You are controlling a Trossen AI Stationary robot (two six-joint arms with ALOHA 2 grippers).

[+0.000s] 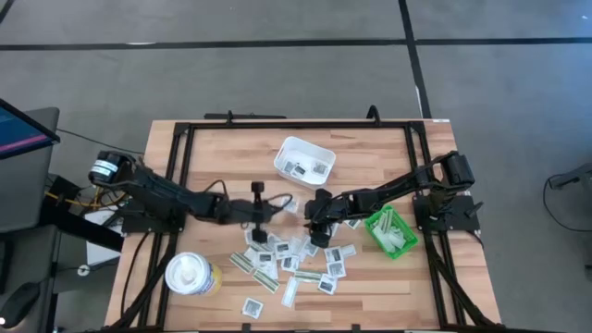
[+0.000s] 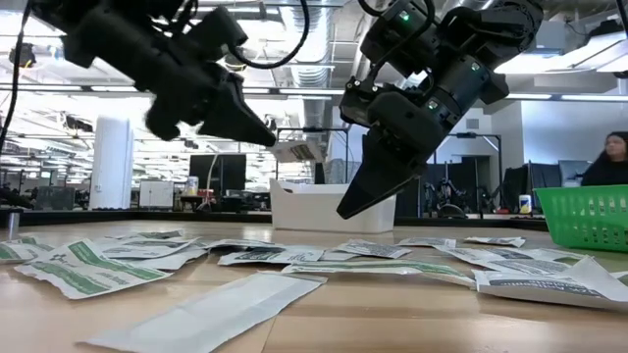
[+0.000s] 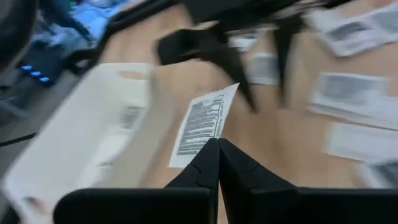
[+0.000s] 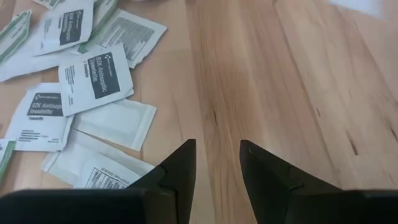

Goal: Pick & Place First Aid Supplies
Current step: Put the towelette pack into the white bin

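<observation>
Many first aid supplies (image 1: pixel 289 264), white square packets and white-and-olive strips, lie flat on the wooden table (image 1: pixel 222 157) toward its near side. My left gripper (image 3: pixel 217 144) reaches in from the left and hangs above the table's middle. It is shut on one white printed packet (image 3: pixel 202 121). My right gripper (image 4: pixel 217 158) comes from the right and stands open just above bare wood, with packets (image 4: pixel 93 78) beside it and nothing between its fingers. A white tray (image 1: pixel 303 159) stands beyond both grippers. My left gripper pinches the white packet between its two fingers at the end nearest the wrist (image 3: pixel 200 144). The fingers come from the table's left, slanting a little downward. The packet juts out flat beyond the fingertips, toward the tray, lifted clear of the table.
A green bin (image 1: pixel 390 231) sits at the right, close to the right arm. A white and yellow cylindrical container (image 1: pixel 191 274) stands near the front left corner. A black frame (image 1: pixel 277 120) runs around the tabletop. A person (image 2: pixel 610 162) shows in the room behind.
</observation>
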